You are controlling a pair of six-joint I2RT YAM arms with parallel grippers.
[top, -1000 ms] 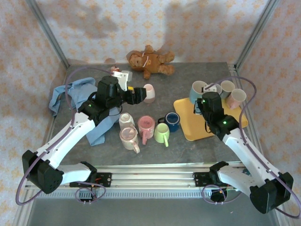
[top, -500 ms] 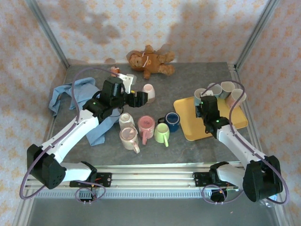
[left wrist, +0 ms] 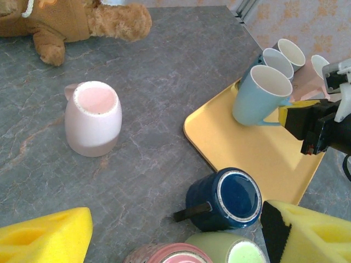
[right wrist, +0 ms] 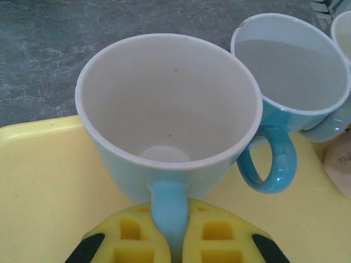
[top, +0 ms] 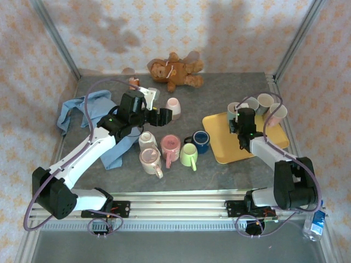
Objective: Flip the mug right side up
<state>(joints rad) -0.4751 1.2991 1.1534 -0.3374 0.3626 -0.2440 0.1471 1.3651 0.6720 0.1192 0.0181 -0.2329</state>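
My left pincer [top: 163, 114] is released. Its yellow foam fingers [left wrist: 46, 238] sit spread wide in the lower corners of the wrist frame, hovering short of the pale pink ceramic mug [left wrist: 92, 118] at left centre. That mug stands alone on the grey stone-look worktop [left wrist: 164, 76]. Its upward face reads flat like a base, so I judge it the inverted one, and the wide spread suits taking its body. My right pincer [right wrist: 170, 238] is clenched on the handle of a light blue mug [right wrist: 164, 109], which sits mouth up on the yellow tray [right wrist: 38, 181].
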